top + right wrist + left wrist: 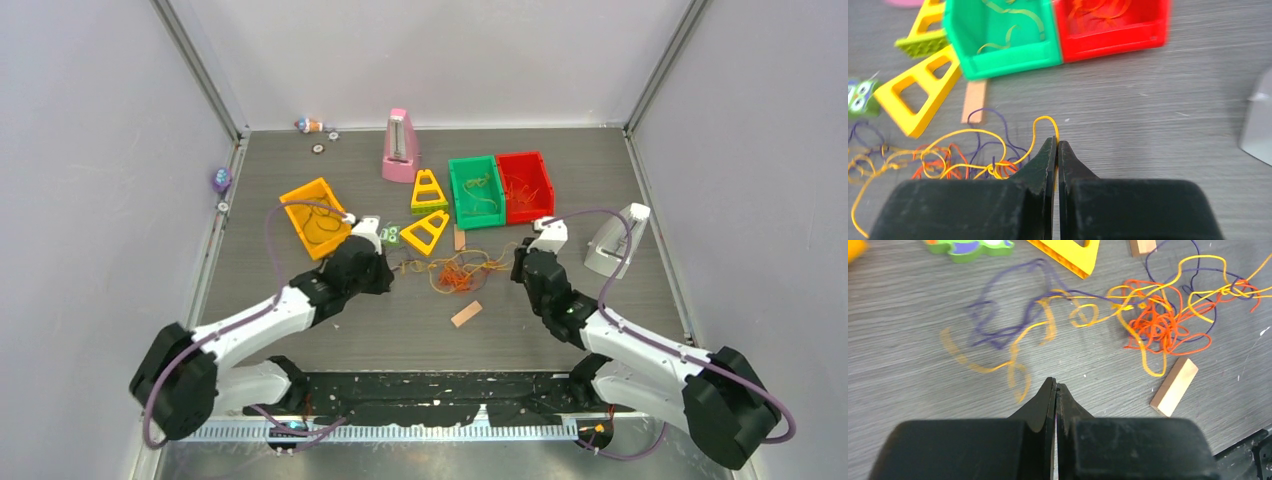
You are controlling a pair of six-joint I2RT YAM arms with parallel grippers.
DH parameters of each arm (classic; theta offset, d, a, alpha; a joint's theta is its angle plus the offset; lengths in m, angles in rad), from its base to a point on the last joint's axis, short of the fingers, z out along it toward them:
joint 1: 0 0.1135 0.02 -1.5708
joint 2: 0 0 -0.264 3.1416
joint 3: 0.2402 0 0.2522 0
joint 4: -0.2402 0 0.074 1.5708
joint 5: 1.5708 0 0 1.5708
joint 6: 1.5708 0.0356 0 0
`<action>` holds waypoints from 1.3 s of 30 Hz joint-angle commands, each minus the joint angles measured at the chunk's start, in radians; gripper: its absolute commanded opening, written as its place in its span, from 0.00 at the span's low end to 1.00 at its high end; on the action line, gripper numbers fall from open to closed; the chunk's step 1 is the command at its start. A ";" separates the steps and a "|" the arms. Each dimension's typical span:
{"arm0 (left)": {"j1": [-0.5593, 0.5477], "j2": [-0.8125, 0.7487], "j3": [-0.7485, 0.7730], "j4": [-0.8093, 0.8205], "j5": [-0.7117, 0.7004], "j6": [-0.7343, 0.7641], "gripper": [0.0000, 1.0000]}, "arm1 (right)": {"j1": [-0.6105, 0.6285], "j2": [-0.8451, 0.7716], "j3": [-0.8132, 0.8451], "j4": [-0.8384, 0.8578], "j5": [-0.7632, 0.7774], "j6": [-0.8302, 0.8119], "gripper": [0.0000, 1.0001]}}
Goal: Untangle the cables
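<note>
The cables [458,272] lie in a loose tangle of yellow, orange-red and dark purple cords on the grey table between my two grippers. In the left wrist view the orange knot [1158,322] is at the right, and blurred purple [998,332] and yellow strands trail to the left. My left gripper [1055,382] is shut just short of these strands, with nothing seen between its jaws; in the top view it [385,268] is left of the tangle. My right gripper [1057,140] is shut on a yellow cable [1045,120] that loops back into the tangle; in the top view it [520,262] is right of the tangle.
A yellow bin [315,217], a green bin [476,190] and a red bin [525,186] hold some cords. Two yellow triangle blocks [427,232], a pink metronome [400,147], a wooden block [466,313] and a white object [615,240] stand around the tangle.
</note>
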 commanded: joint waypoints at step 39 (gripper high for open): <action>-0.214 0.395 0.275 0.390 0.113 -0.424 0.75 | -0.024 -0.173 -0.059 0.078 0.031 0.003 0.08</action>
